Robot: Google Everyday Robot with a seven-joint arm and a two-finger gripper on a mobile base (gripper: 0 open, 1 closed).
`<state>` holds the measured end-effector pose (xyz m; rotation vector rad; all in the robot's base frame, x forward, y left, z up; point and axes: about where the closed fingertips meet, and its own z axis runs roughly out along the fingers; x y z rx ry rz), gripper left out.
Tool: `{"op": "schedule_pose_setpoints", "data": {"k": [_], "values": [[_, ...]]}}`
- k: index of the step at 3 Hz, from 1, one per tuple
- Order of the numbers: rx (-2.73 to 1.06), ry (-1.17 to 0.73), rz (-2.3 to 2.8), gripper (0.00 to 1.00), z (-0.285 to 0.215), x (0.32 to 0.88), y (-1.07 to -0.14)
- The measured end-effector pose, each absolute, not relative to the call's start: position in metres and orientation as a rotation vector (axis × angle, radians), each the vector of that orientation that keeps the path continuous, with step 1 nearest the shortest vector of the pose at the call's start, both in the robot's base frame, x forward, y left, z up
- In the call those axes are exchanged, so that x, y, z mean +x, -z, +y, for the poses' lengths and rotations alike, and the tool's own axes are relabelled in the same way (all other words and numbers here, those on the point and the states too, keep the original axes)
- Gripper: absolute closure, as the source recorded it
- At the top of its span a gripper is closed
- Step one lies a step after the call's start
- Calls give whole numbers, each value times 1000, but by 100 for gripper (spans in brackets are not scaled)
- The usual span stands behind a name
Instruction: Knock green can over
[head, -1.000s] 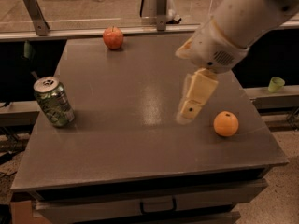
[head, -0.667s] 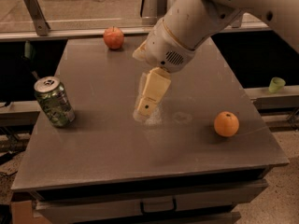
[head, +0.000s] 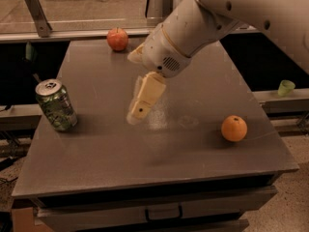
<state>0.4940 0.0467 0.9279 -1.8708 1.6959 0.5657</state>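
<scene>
The green can stands upright near the left edge of the grey table. It has a green and white label and a silver top with a pull tab. My gripper hangs over the middle of the table, to the right of the can with a gap between them, its cream fingers pointing down and to the left. The white arm reaches in from the upper right.
An orange lies at the right side of the table. A red apple sits at the far edge. A small green cup stands on a ledge off the table to the right. A drawer runs below the table's front edge.
My gripper and arm have moved left across the table, from near the orange to the middle, closer to the green can. The can, orange and apple have not moved.
</scene>
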Motion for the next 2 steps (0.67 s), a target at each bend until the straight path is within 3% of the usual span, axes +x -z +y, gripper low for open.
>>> {"op": "schedule_pose_setpoints", "data": {"k": [2], "values": [[-1767, -878, 1405, 0, 156, 516, -911]]}}
